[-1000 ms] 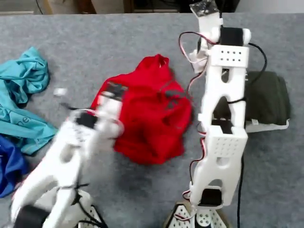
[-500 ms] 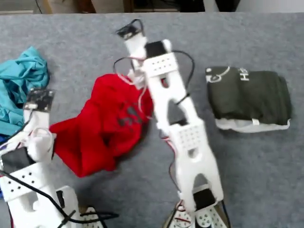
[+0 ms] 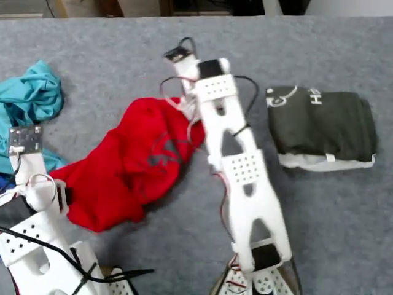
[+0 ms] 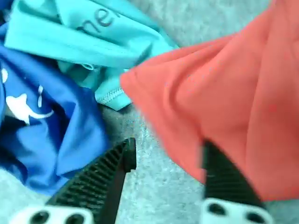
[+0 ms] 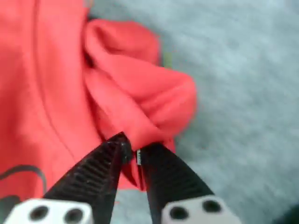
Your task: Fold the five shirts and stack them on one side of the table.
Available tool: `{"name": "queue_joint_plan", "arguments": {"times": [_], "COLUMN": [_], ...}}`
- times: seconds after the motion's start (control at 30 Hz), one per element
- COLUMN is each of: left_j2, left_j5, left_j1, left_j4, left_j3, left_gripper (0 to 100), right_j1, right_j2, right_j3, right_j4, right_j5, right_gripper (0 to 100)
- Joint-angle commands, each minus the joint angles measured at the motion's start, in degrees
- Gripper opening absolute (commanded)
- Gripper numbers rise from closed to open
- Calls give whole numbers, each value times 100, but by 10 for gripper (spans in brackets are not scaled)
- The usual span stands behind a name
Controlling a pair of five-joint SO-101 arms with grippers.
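The red shirt (image 3: 135, 163) lies crumpled mid-table, stretched from the centre toward the near left. My right gripper (image 5: 136, 151) is shut on a fold at its far edge; from above this gripper (image 3: 184, 106) sits at the shirt's far right corner. My left gripper (image 4: 168, 151) is open at the shirt's near-left corner (image 4: 219, 102), with red cloth lying beneath one finger (image 4: 224, 175). From above, the left gripper (image 3: 61, 193) touches that same corner. A folded dark green shirt (image 3: 322, 126) rests on a folded white one (image 3: 319, 162) at the right side.
A teal shirt (image 3: 31, 98) lies bunched at the far left, also beside the red corner as teal cloth (image 4: 93, 37). A blue shirt (image 4: 46, 130) lies next to it at the table's left edge. Grey table (image 3: 344, 233) stretches bare at the near right.
The right arm swung left from beside the folded stack and now pinches the red shirt's far edge. The red shirt slid left and stretched out. The left arm drew back toward the near-left corner.
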State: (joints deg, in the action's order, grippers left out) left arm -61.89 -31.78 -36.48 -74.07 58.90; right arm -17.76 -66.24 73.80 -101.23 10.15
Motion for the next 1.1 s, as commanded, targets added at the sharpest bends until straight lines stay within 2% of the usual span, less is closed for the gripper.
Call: {"name": "queue_joint_plan", "arguments": {"times": [0.0, 0.13, 0.23, 0.33, 0.5, 0.63, 0.77, 0.87, 1.07], "left_j2": [4, 154, 295, 391, 374, 321, 259, 365, 1112], "left_j5": [440, 651, 642, 448, 396, 888, 1284, 1767, 2295], "left_j1": [-53, -53, -9, 413, 1987, 3200, 4527, 5284, 5178], "left_j4": [457, 677, 431, -97, -1591, -1644, -1037, -132, 1415], "left_j3": [9, -18, -290, -686, -1090, -1134, -624, 229, 1116], "left_gripper": [293, 293, 294, 294, 290, 288, 289, 288, 288], "right_j1": [479, 778, 927, 1007, 1033, 998, 980, 1024, 998], "right_j2": [1095, 2396, 3407, 4303, 4936, 4760, 4251, 3837, 3240], "right_j3": [-769, -2756, -4127, -5033, -5341, -5341, -5200, -4752, -3635], "right_j4": [-132, -123, -105, -88, 97, 440, 536, 510, 114], "right_j5": [105, 695, 1099, 1415, 1459, 1424, 1415, 1196, 1143], "right_gripper": [3, 3, 3, 3, 3, 3, 3, 3, 3]}}
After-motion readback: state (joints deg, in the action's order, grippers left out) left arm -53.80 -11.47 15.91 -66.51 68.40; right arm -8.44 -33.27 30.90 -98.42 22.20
